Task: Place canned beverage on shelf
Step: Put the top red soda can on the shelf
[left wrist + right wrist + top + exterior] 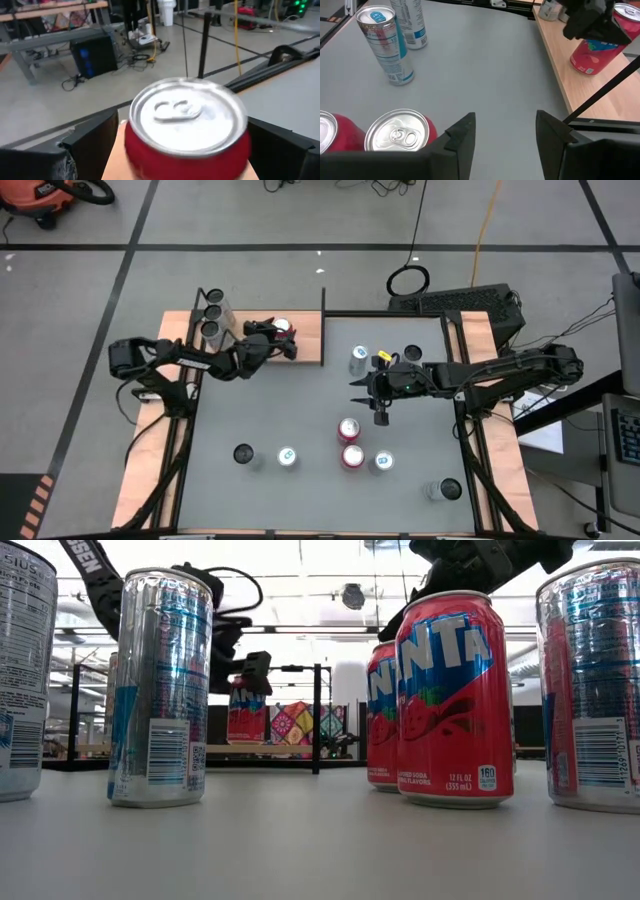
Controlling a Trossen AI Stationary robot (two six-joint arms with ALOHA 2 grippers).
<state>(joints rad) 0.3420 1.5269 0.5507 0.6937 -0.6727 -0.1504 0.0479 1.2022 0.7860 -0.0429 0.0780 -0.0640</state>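
A red can (284, 332) stands straight up on the wooden shelf (305, 340), in the upper middle of the high view. Its long way runs up and down, and its silver top with the pull tab faces up. In the low view it shows far back, left of the middle, sitting on the shelf board.

The left gripper (283, 340) is at this can. Its two dark fingers are spread wide, one on each side of the can. In the left wrist view there is a gap between each finger (90, 145) and the can, so they are not squeezing it.

Three tall silver cans (211, 315) stand in a row on the left end of the shelf. A thin black post (323, 325) stands at the right edge of the shelf, just beside the red can.

The right gripper (381, 413) hangs over the grey table (300, 410) near the middle. Its fingers are part way apart and hold nothing. Just below it in the high view stand two more red cans (349, 442), one behind the other. A silver and blue can (359, 360) stands above the gripper, and more cans are dotted along the lower part of the table.
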